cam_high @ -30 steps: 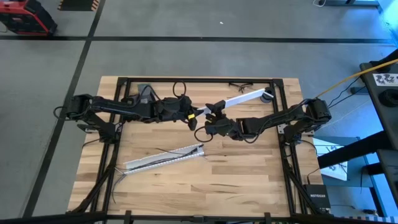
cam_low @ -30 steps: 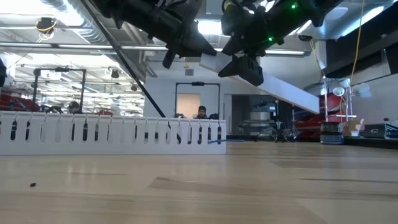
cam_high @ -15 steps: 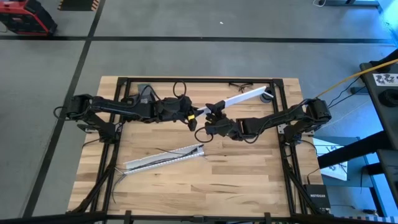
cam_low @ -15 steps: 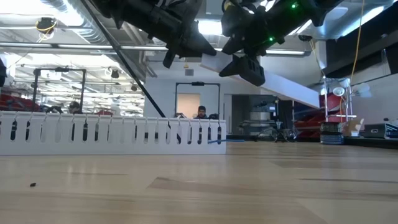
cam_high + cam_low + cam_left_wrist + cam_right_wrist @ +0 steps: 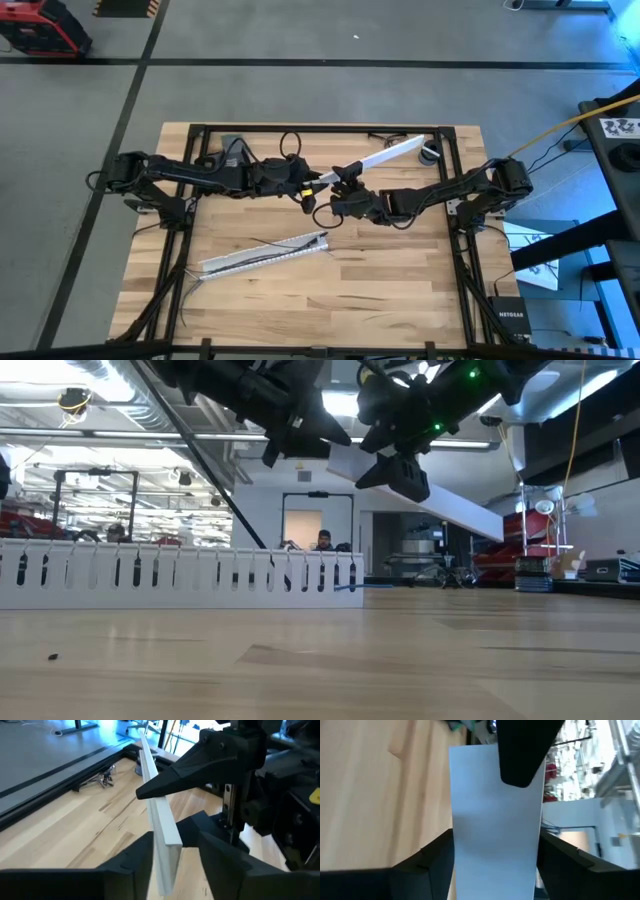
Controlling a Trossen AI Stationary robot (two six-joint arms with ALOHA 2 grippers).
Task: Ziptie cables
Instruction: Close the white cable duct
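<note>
The cables (image 5: 262,251) are thin dark wires lying in a white slotted channel (image 5: 290,245) that rests flat on the table's near-middle; some trail out past its left end. Above the table's middle, my right gripper (image 5: 340,192) is shut on a long plain white strip (image 5: 375,158), which slants toward the far right. My left gripper (image 5: 308,186) stands open around the strip's near end (image 5: 167,862), one finger on each side; whether a finger brushes it, I cannot tell. Both grippers hang well above the wood in the low view. My right gripper pinches the white strip across its width, one finger on each long edge (image 5: 457,855), a short way in from the strip's near end. The fingers (image 5: 200,762) lie across the strip, coming from the table's right. The strip is lifted clear of the table, tilted on edge.
A black cable loop (image 5: 290,137) and a small dark item (image 5: 385,135) lie at the far edge, and a grey round thing (image 5: 430,155) sits under the strip's far end. A black frame (image 5: 455,230) rims the table. Bare wood lies near the front edge.
My left gripper has opened and let go of the strip's near end, rolling slightly while staying in place. The strip stays in my right gripper; its far end has swung a little toward the table's far edge.
</note>
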